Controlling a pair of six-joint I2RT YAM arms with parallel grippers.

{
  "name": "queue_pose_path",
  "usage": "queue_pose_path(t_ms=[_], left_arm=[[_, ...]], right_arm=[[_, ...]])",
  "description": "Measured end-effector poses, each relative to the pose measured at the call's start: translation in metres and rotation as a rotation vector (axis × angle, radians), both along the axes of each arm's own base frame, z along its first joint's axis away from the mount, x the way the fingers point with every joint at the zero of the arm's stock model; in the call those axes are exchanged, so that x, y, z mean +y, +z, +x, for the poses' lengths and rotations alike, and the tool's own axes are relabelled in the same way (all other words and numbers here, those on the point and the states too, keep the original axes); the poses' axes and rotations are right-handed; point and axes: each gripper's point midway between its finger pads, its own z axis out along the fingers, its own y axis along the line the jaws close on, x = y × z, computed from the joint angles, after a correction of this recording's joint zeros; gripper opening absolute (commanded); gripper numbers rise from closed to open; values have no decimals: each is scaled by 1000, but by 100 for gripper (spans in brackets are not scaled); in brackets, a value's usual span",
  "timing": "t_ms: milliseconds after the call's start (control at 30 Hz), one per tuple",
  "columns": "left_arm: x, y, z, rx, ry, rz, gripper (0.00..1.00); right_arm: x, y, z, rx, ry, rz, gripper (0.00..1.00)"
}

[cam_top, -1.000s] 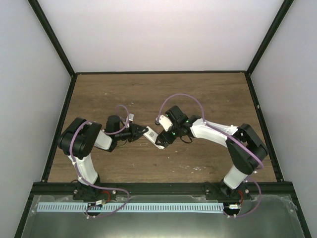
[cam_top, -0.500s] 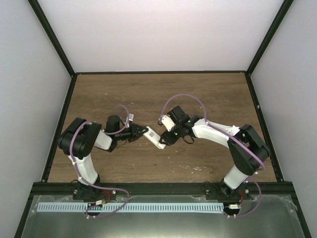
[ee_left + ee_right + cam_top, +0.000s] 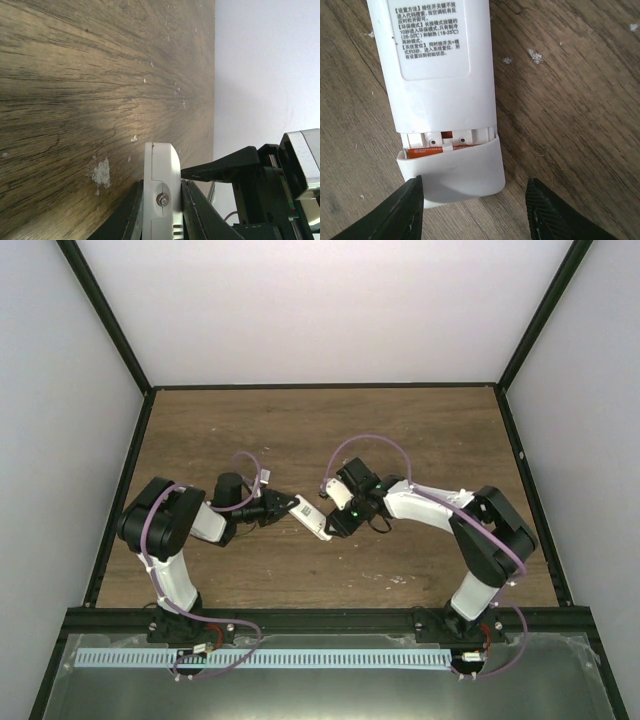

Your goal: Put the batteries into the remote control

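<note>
Left tool (image 3: pixel 162 212) clenched on the remote control (image 3: pixel 311 518), mid-worktop (image 3: pixel 420 430). Right tool (image 3: pixel 472 200) half open, straddling the battery cover (image 3: pixel 452 172), which half-hides the orange batteries (image 3: pixel 432 150) in their compartment.

"Where is the left arm (image 3: pixel 165 530)?"

"It bends up from its base. The left gripper (image 3: pixel 288 507) points to 3 o'clock and pinches the remote control (image 3: pixel 310 517) from both sides."

"And the right arm (image 3: pixel 470 530)?"

"It folds at the elbow and reaches back to 9 o'clock. The right gripper (image 3: pixel 334 524) has its fingers (image 3: pixel 405 210) half open."
</note>
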Motion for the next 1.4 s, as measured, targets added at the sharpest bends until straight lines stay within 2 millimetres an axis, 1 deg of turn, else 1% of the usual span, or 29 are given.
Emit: queue_pose_path(t_ms=[600,933,1300,1400], left_arm=[[0,0,0,-10,-3,4,0],[1,0,1,-17,-3,7,0],[2,0,2,-15,2,6,0],[2,0,2,-16,5,7,0]], right_arm=[[7,-4,-4,40,7,33,44],[11,-6,-5,73,-15,51,43],[15,-6,-4,96,-61,67,43],[18,-9,-4,111,-73,66,43]])
